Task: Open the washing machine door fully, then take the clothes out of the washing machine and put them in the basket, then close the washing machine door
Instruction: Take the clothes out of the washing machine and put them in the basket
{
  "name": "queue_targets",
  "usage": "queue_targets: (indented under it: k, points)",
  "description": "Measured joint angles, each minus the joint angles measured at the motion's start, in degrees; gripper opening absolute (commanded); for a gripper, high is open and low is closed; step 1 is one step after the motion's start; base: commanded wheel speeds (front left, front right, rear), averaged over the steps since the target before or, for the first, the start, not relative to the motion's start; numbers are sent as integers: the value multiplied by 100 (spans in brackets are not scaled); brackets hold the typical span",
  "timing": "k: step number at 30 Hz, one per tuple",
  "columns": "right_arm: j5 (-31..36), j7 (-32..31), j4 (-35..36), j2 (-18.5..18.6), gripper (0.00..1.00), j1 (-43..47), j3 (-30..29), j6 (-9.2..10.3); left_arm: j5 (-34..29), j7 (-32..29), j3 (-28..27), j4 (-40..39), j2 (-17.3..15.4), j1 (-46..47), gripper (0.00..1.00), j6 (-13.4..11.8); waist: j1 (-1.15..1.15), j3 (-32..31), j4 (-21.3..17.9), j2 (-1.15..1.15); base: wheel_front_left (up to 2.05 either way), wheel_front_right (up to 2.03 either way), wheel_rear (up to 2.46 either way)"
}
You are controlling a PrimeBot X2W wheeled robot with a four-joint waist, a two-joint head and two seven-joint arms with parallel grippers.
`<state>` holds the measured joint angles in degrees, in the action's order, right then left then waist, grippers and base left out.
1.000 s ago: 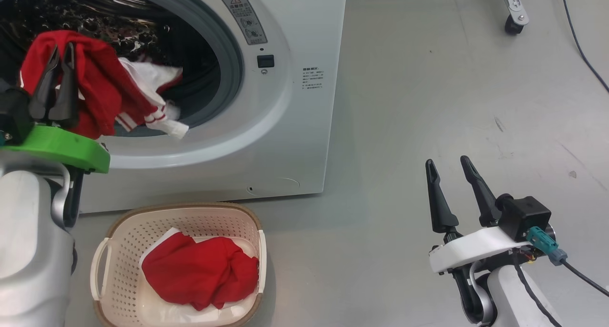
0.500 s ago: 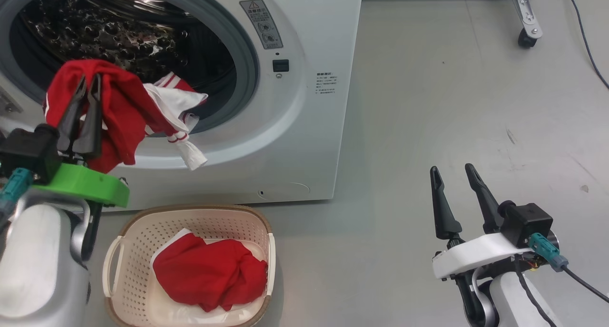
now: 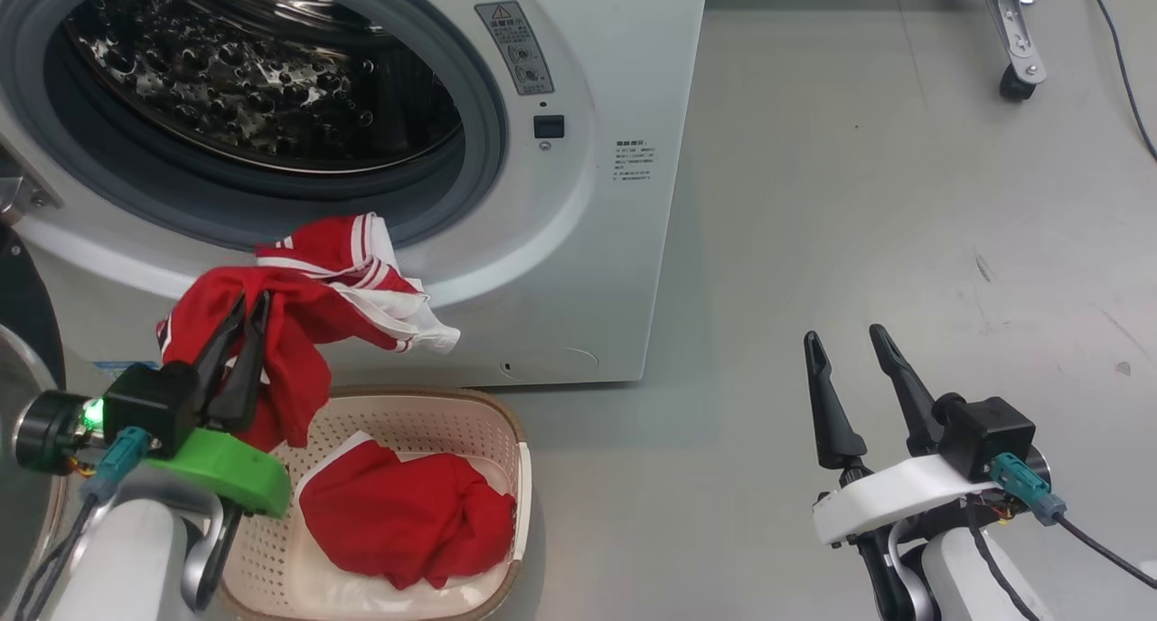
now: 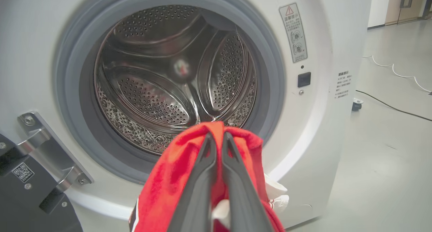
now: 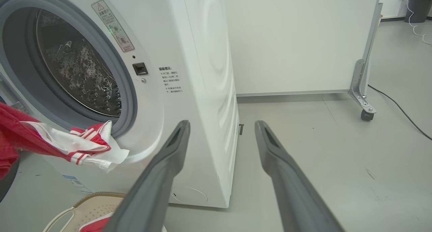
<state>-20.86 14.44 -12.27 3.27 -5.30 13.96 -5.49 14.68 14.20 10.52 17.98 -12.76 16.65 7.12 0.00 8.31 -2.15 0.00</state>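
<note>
The washing machine stands open, and its steel drum shows no clothes. My left gripper is shut on a red and white garment. That garment hangs in front of the machine's lower lip, above the left rim of the basket. Another red garment lies in the basket. The left wrist view has the fingers pinched on the red cloth. The door's black rim sits at lower left by its hinge. My right gripper is open over bare floor, right of the machine.
A caster of a wheeled frame stands at the far right, with a black cable beside it. A white panel stands behind the machine. Grey floor spreads to the right of the machine and basket.
My left gripper has drawn the garment out of the drum opening and down to just above the basket. The head camera has shifted. The right gripper stays open in place.
</note>
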Motion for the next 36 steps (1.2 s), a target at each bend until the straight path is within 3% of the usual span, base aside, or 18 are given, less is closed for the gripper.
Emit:
queue_targets:
  k: [9,36]
  points:
    - [35,0,31,-3,100,-9,35,-41,43,-364,48,441,-66,-414,0,0,0,212,-93,0,0,0,0]
    - [71,0,245,-24,100,-377,211,-44,89,-1070,448,1489,-246,-88,0,8,0,1317,-799,0,0,0,0]
